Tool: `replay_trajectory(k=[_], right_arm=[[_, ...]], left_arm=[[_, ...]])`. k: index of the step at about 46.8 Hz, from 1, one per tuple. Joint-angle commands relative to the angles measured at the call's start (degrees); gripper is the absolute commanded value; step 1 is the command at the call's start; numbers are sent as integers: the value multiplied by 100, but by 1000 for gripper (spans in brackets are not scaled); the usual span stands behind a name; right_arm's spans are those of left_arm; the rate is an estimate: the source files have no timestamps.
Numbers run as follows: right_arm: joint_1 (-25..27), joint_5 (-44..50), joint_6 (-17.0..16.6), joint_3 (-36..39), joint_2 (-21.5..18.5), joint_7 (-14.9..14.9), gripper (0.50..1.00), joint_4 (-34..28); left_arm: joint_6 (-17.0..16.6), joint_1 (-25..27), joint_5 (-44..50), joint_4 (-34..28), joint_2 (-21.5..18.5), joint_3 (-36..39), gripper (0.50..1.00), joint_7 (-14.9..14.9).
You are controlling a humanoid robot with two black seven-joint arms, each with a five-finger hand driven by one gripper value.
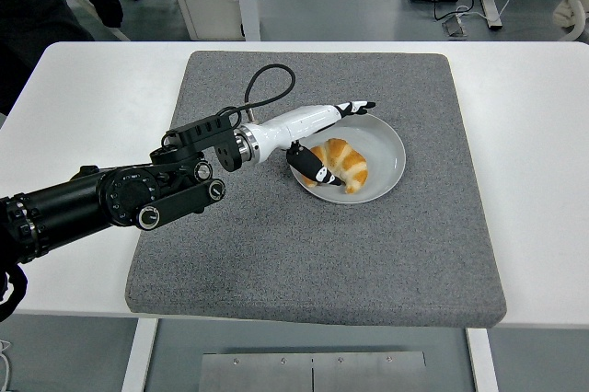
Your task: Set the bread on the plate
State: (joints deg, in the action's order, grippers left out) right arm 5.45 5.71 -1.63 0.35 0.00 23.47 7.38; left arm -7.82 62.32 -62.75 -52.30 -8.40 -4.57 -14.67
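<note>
**Bread on the plate, hand open beside it**

The bread (339,164), a golden croissant, lies inside the white plate (388,148), toward its left half, resting on the dish and not on anything else; the plate sits on the grey mat (313,254) that covers the middle of the white tabletop (92,98), right of the mat's centre; judging from this, the placing itself looks done and what remains is for the arm to clear away.

The left hand (322,139) reaches in from the left over the mat, its white forearm angled up and to the right toward the plate's near-left rim; the fingers (357,109) are stretched out flat above the plate's upper-left edge, well apart from the thumb (308,167), which points right and down across the bread's left end; the hand is spread wide and grips nothing; whether the thumb touches the crust cannot be told from this view. The open spread suits a release: fingers high and thumb low leave the bread free between them, so a straight pull back to the left should not drag it; the risk is the thumb catching the bread's end and nudging it toward the rim.

A black cable (265,88) loops up from the wrist over the mat; the right arm is not in view.
</note>
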Motion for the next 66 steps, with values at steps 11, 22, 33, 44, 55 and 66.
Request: replay_trajectory(k=[11,22,33,44,55,66], right_arm=[[0,0,-4,0,0,0,1000,0],[0,0,5,0,0,0,1000,0],[0,0,5,0,0,0,1000,0],[0,0,-4,0,0,8,1000,0],[0,0,-4,0,0,0,1000,0],[0,0,-4,0,0,0,1000,0]], left_arm=[[0,140,509,-8,-127,-193,971,-1],[0,228,1441,9,-206,-562,971,-10],[-61,228,2311,27,-241,-808,971,-1],[-211,193,3260,351,-329,-1221,971,-10],[-158,158,3963,950,-329,-1389,971,-10],[-149,52,4710,1187,-276,-1678,971,-133]])
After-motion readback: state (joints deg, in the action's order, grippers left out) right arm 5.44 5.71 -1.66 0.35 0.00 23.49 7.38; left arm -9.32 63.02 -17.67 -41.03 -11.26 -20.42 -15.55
